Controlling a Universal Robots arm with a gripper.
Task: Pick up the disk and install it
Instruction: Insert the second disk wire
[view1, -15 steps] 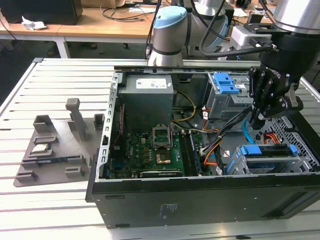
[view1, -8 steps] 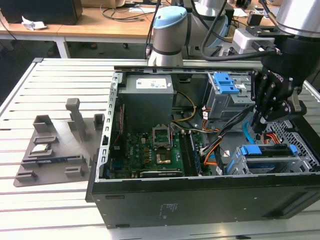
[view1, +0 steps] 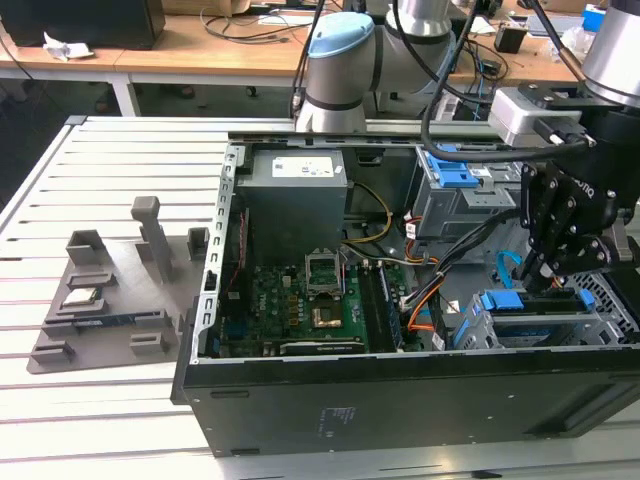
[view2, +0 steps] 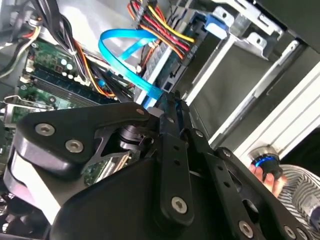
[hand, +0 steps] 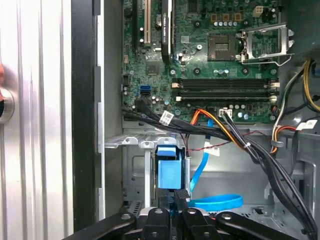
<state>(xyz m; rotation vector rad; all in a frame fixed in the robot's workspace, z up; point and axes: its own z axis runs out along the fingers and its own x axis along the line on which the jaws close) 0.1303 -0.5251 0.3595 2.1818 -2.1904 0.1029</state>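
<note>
The disk (view1: 530, 305) stands on edge in the metal drive cage (view1: 610, 325) at the front corner of the open computer case, on the exterior view's right. Its blue bracket (hand: 169, 171) shows in the first wrist view, set in the cage. My gripper (view1: 556, 283) hangs straight over the disk. Its black fingers (hand: 182, 196) are drawn together and their tips meet the bracket's edge. In the second wrist view the fingertips (view2: 171, 101) close to a point beside a blue cable (view2: 127, 55). The bracket's edge is between the fingers.
The motherboard (view1: 300, 300) fills the case floor, with orange and black cables (hand: 220, 132) running across toward the cage. A grey fixture tray (view1: 110, 300) lies on the slatted table at the exterior view's left. A person's hand (view2: 270, 177) rests on a knob beside the case.
</note>
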